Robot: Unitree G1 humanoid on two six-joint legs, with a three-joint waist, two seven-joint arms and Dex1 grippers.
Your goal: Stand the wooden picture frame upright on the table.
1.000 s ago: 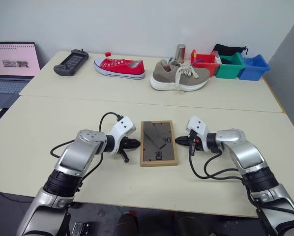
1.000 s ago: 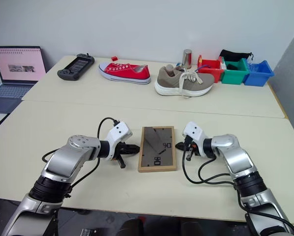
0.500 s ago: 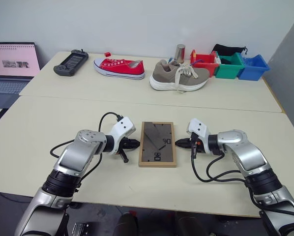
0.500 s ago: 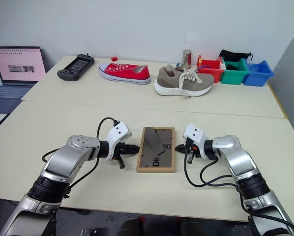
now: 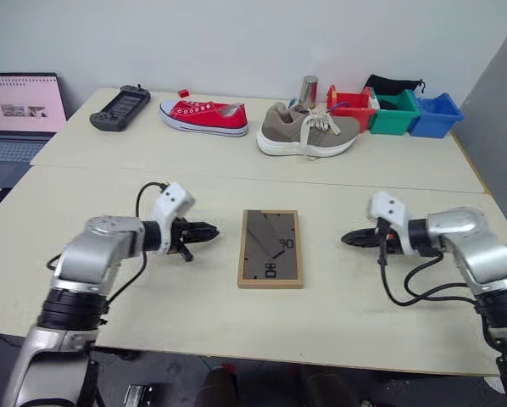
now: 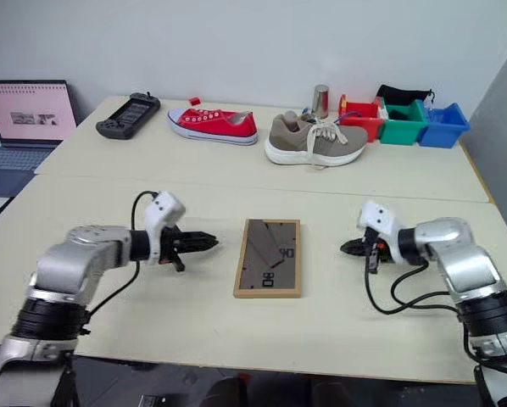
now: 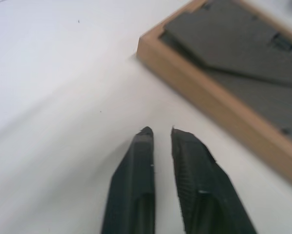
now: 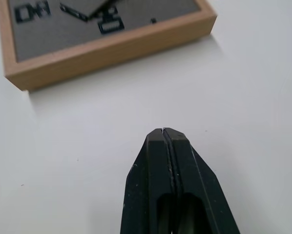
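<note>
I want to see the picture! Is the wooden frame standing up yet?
No, the wooden picture frame lies flat, dark back facing up.

The wooden picture frame (image 5: 270, 248) lies back up, so its front is hidden; the laptop (image 5: 20, 114) seems cut off at the edge.

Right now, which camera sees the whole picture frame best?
The left eye view: the whole wooden picture frame lies flat, back side up, on the table. The right eye view shows the same. Each wrist view catches just a part.

Lab: laptop (image 5: 20, 114), sorting bins (image 5: 395, 112)
</note>
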